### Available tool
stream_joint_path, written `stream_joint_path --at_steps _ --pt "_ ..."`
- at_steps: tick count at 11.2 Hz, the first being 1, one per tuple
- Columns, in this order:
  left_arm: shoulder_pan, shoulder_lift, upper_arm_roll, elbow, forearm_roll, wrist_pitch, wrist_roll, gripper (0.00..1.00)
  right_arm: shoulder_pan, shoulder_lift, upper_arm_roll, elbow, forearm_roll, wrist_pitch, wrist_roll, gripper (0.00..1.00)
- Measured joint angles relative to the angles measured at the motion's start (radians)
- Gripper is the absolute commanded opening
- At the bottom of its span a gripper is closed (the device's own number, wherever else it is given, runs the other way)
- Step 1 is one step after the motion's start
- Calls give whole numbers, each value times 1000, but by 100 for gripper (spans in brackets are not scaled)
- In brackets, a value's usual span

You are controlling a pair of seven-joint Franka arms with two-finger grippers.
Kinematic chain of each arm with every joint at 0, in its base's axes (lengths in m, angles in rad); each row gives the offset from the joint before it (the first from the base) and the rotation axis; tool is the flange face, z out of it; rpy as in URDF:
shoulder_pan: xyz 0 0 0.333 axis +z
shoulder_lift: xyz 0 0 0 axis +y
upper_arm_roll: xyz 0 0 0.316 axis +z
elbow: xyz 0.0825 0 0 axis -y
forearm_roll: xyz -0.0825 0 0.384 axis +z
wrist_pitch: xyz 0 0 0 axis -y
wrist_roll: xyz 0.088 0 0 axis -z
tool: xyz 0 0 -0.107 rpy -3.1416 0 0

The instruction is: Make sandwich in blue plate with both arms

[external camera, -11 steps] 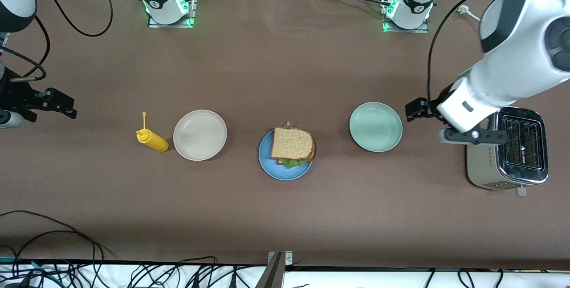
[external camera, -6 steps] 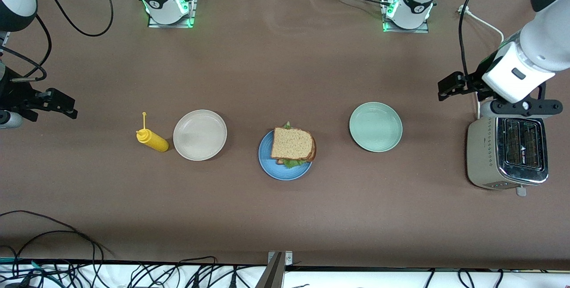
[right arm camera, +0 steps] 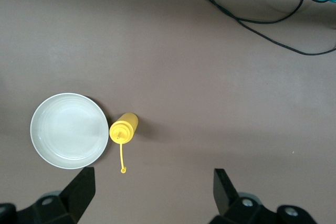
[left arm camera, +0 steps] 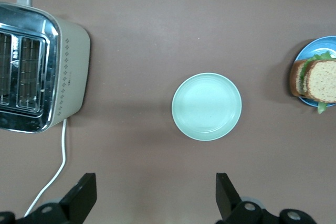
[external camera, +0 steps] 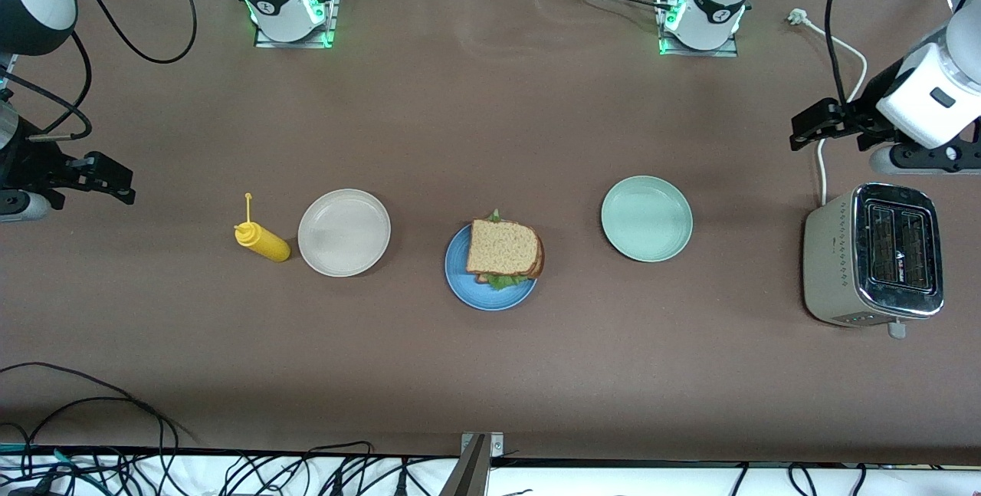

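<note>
Over at the left gripper [left arm camera: 155, 199]: jaws spread wide, nothing between the fingers [left arm camera: 84, 195]. Hovering high at the left arm's end of the table [external camera: 490, 136], apparently over the white cord [external camera: 824, 166], though hard to be sure from above. Just at six o'clock of it in the front view, the toaster [external camera: 870, 254], slots up. Pale green plate [external camera: 646, 218] bare.

On to the right gripper [right arm camera: 152, 192]: likewise released, empty-handed, parked in the air at the right arm's end. Closest to it, the yellow squeeze bottle [external camera: 264, 243] lying on its side, just beside the beige plate [external camera: 343, 232].

Centre stage: the sandwich [external camera: 503, 248] sitting on the blue plate [external camera: 467, 289], pushed toward the one o'clock rim, lettuce peeking out at six. Green plate at two o'clock of it, beige plate at nine.
</note>
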Motion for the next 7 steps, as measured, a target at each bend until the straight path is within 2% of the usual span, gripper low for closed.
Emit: stream_joint_path --at_steps 5,7 --pt "7 -26 31 -42 47 3 51 100 0 0 0 0 0 0 1 100" --pt "8 -62 31 -92 54 13 53 100 0 0 0 0 0 0 1 100"
